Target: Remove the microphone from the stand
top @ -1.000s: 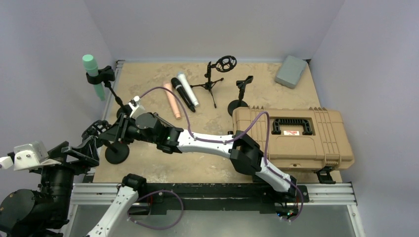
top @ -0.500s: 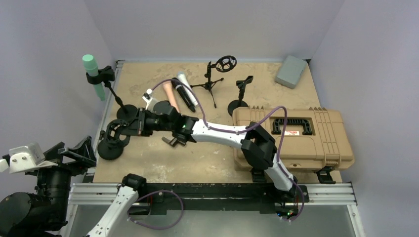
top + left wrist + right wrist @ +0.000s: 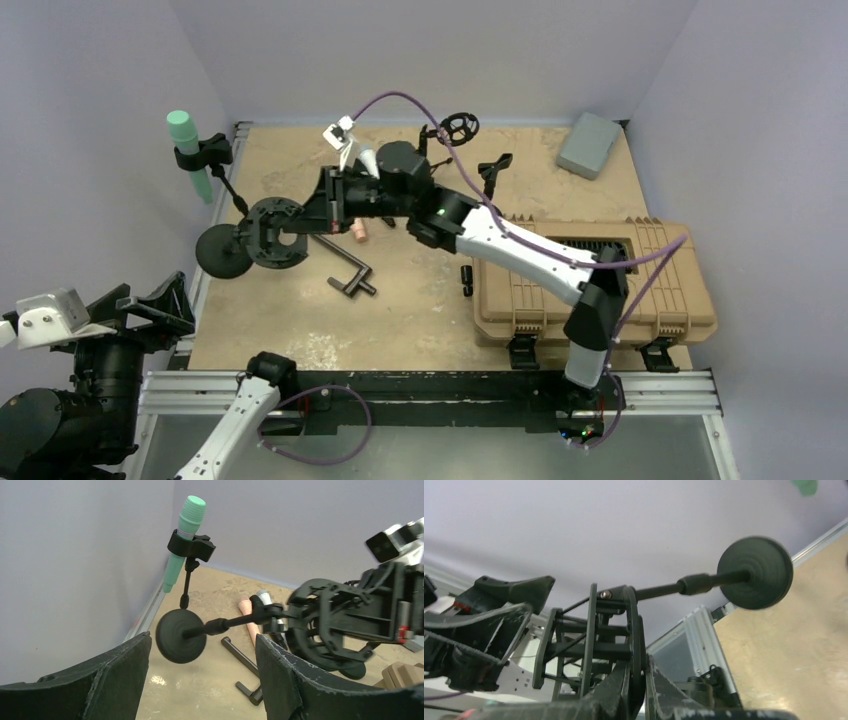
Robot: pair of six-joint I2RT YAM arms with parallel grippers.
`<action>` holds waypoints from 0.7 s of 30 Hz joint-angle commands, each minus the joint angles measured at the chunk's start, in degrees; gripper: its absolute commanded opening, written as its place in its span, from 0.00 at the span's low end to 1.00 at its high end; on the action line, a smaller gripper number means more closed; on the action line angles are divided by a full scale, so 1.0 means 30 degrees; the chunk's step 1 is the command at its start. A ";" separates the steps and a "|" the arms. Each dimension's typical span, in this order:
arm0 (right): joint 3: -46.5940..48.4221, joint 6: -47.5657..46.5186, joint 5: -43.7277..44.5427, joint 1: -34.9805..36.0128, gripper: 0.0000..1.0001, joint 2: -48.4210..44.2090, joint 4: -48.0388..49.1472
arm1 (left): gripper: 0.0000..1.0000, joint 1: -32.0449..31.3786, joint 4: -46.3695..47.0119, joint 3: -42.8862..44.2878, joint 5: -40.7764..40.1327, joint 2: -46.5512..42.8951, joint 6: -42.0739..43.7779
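A mint-green microphone (image 3: pixel 186 140) sits upright in the clip of a black stand (image 3: pixel 207 153) at the far left; it also shows in the left wrist view (image 3: pixel 186 530). My right gripper (image 3: pixel 312 212) is shut on the ring of a second black stand, a shock-mount stand (image 3: pixel 272 232), held sideways in the air with its round base (image 3: pixel 222 250) pointing left. In the right wrist view the fingers (image 3: pixel 640 680) pinch that ring (image 3: pixel 589 635). My left gripper (image 3: pixel 150 305) is open and empty at the near left, well short of the microphone.
A black L-shaped bar (image 3: pixel 347 272) lies mid-table. A pink microphone (image 3: pixel 357 232) lies partly hidden under the right arm. A tripod stand (image 3: pixel 455 128) and a small clip stand (image 3: pixel 493 168) stand at the back. There is a tan case (image 3: pixel 640 290) at right and a grey box (image 3: pixel 590 144) far right.
The right arm has swung away from the near left toward the far middle, carrying the shock-mount stand up and along. The L-shaped bar now lies exposed. The left gripper has barely moved.
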 commanded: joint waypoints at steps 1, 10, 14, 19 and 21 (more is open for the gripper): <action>0.0385 -0.4713 -0.2262 -0.1173 0.00 -0.3302 -0.3675 | 0.74 -0.0121 0.1358 -0.0519 0.0963 0.0710 0.0399; 0.0664 -1.2359 -0.0194 -0.4710 0.00 -0.7672 -1.3803 | 0.75 -0.0121 0.2829 -0.2052 0.4072 0.1942 -0.0387; 0.0977 -1.3812 -0.0959 -0.6727 0.00 -0.7935 -1.6117 | 0.75 -0.0122 0.3771 -0.2518 0.6484 0.3260 -0.0667; -0.0135 -1.4282 -0.2940 -0.9067 0.00 -0.7685 -1.7288 | 0.75 -0.0121 0.5008 -0.2432 1.1159 0.6271 -0.0886; -0.0288 -1.4344 -0.4042 -0.9858 0.00 -0.7499 -1.7850 | 0.76 -0.0121 0.5689 -0.2330 1.2995 0.7375 -0.1149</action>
